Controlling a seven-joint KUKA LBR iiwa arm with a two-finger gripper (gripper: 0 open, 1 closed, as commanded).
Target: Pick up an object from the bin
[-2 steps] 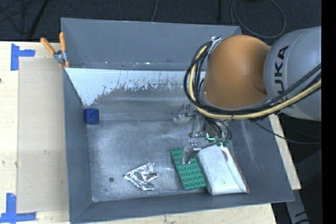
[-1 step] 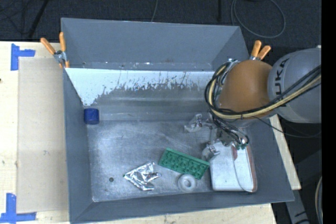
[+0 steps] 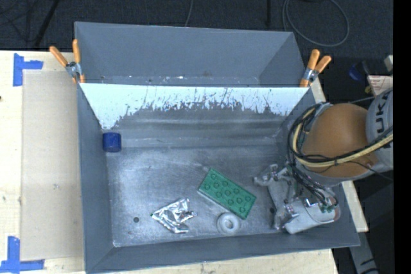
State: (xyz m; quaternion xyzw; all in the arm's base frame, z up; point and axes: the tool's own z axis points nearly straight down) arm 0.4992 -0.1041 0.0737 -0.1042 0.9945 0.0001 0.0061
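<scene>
Green studded plate (image 3: pixel 226 192) lies flat, front-centre of bin (image 3: pixel 180 64), just left of gripper (image 3: pixel 277 202).
Claw state can't be told; white ring (image 3: pixel 228 223) and foil scrap (image 3: pixel 173 215) lie near the plate.

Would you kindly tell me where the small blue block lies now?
In the camera view, the small blue block lies alone at the far left of the bin floor, by the left wall, well behind the crumpled foil and green studded plate.

Grey bin (image 3: pixel 192 61), far wall pale with dark streaks; blue block (image 3: pixel 112 142), green plate (image 3: pixel 226 191) with rows of studs, crinkled silver foil (image 3: pixel 173 215), whitish ring (image 3: pixel 228 223); orange-brown wrist cover (image 3: pixel 340 135), yellow and black cables (image 3: pixel 297 131).
</scene>
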